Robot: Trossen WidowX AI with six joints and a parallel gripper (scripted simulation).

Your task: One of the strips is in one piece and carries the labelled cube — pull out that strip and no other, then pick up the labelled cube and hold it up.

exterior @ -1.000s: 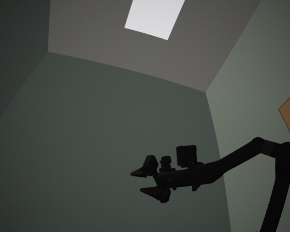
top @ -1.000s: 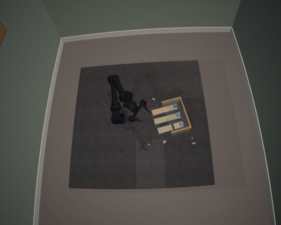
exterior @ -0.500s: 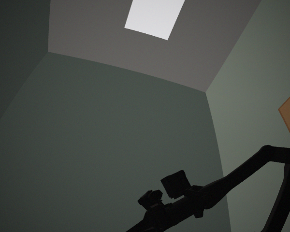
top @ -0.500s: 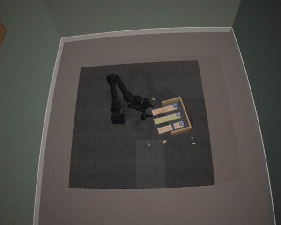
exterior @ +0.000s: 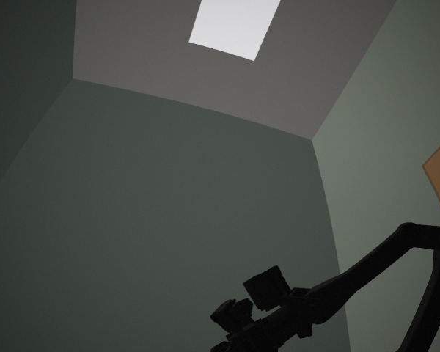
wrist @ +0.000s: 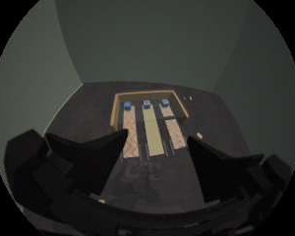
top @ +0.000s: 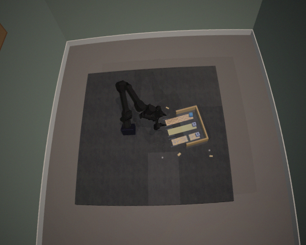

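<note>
Zigzag-patterned tan strip [top: 178,119], plain pale-yellow strip [top: 179,129] — blue cube [top: 190,114], black pincer [top: 160,121].

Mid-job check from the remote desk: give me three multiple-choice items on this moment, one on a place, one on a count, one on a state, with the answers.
1. Where is the gripper in the top view?
A. at the open end of the wooden tray
B. over the tray's far wall
C. beside the arm's base

2. How many strip lanes lie in the tray?
A. two
B. three
C. five

3. What state is the gripper in?
A. shut on a cube
B. shut on a strip
C. open, holding nothing

Answers:
1 A, its tips sit by the near ends of the zigzag strip and plain yellow strip.
2 B, zigzag, plain yellow, and a broken strip in two pieces.
3 C, the fingers stand wide apart in the wrist view with nothing between.
</note>
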